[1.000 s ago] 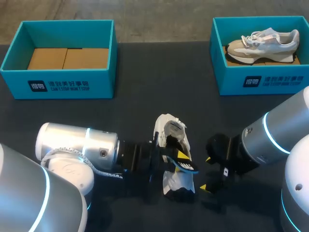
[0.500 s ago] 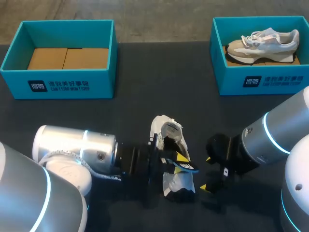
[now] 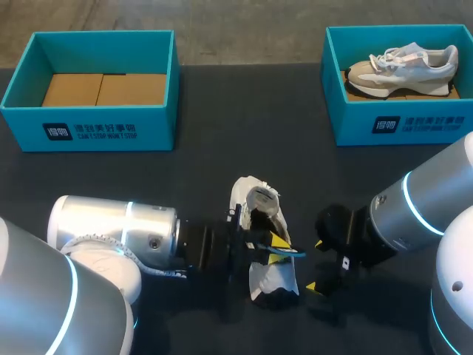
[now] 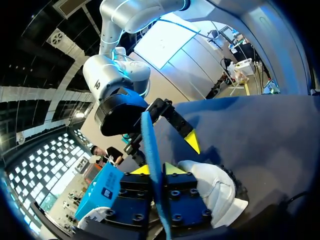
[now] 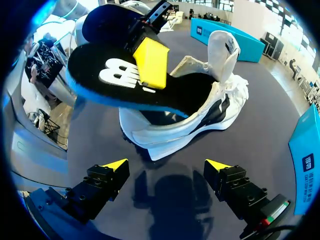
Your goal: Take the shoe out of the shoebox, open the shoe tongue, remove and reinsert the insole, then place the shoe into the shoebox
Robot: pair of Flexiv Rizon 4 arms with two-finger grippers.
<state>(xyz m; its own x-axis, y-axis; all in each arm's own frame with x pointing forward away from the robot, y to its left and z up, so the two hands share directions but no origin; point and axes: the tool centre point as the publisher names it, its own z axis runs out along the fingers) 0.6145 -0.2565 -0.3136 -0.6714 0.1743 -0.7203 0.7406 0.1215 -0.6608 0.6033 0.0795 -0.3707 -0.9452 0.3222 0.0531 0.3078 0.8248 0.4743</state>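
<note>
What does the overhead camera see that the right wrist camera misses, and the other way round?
Only the head view shows the second shoe lying in the right box, and the cardboard floor of the left box. Only the right wrist view clearly shows the insole's black face with its white logo. Both show the shoe, the left gripper holding the insole at its opening, and the right gripper open nearby.

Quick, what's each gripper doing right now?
Left gripper: closed on the insole, over the shoe.
Right gripper: jaws open, holding nothing.
</note>
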